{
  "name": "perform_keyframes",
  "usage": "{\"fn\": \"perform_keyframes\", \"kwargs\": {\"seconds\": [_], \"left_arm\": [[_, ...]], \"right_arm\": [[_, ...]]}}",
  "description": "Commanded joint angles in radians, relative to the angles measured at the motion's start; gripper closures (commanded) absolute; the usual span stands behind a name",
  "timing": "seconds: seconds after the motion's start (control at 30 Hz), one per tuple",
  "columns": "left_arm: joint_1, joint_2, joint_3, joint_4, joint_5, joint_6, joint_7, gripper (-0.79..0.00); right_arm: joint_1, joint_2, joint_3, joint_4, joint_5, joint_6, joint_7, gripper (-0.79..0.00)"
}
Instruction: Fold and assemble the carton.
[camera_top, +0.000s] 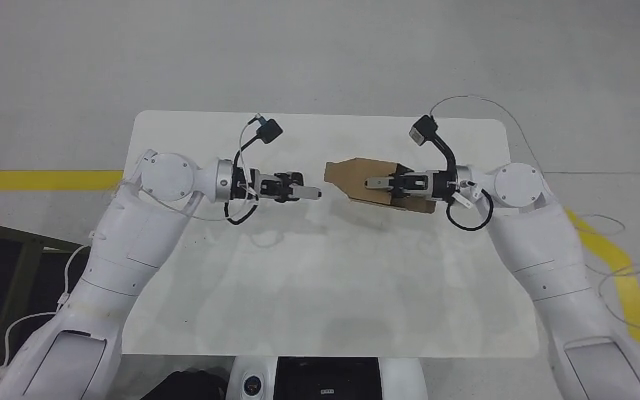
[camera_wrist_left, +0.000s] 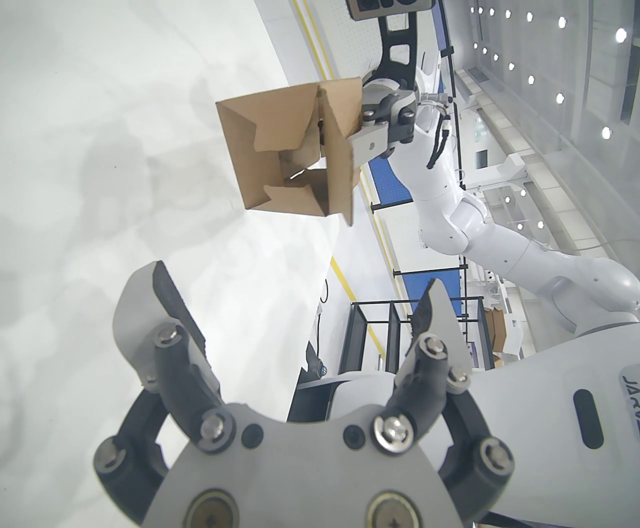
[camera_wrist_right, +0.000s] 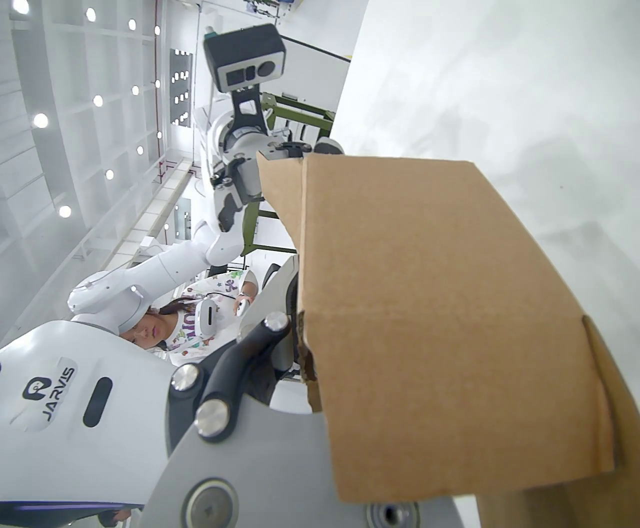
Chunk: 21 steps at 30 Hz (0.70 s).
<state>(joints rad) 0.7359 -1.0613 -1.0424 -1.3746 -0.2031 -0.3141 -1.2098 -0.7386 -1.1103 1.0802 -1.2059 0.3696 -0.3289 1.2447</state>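
A brown cardboard carton (camera_top: 352, 176) hangs above the middle of the white table (camera_top: 300, 290), partly folded, its open end with loose flaps (camera_wrist_left: 280, 150) turned toward the left arm. My right gripper (camera_top: 374, 184) is shut on the carton's side wall (camera_wrist_right: 425, 300); one finger (camera_wrist_right: 278, 300) shows beside the cardboard, and the gripper (camera_wrist_left: 372, 142) also appears at the carton's far edge in the left wrist view. My left gripper (camera_top: 312, 189) is open and holds nothing (camera_wrist_left: 300, 300). It sits a short gap from the carton's pointed end.
The white table's bare top spreads below both arms out to its front edge. Grey floor with a yellow line (camera_top: 50, 180) surrounds it. Cables loop by both wrists.
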Motion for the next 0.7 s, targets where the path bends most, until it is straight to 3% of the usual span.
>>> {"fn": "perform_keyframes", "kwargs": {"seconds": [0.0, 0.67], "left_arm": [[-0.002, -0.001, 0.003, -0.004, 0.002, 0.003, 0.004, -0.785], [-0.038, -0.015, 0.044, 0.068, 0.02, 0.042, 0.066, -0.785]], "right_arm": [[0.0, 0.001, -0.005, -0.008, -0.019, 0.012, -0.001, 0.0], [0.011, 0.0, -0.017, -0.097, 0.019, 0.025, 0.039, 0.0]]}}
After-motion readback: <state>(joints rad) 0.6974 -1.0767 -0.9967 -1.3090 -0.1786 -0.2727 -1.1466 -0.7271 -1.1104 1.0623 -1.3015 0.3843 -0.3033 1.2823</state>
